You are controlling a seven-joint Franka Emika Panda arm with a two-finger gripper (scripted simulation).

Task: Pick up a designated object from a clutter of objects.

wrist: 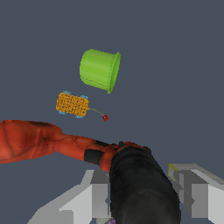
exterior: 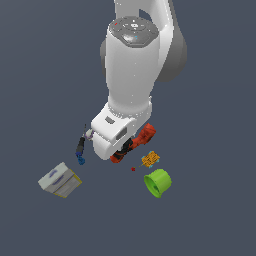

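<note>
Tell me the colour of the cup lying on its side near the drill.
Lime green; the cup shows best in the wrist view.

The drill (exterior: 142,138) lies at the exterior frame's centre, mostly under the arm. Just right of it sits the small block (exterior: 150,159), with the cup (exterior: 158,182) below that. The screwdriver (exterior: 80,146) lies left of centre, and the box (exterior: 60,180) sits at lower left.

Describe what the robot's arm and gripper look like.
The arm is glossy white with rounded, bulky links and a darker grey section behind. A grey circular cap with a small red dot tops the upper joint. The gripper has a boxy white body; in the wrist view its fingers look pale grey and blocky.
</note>
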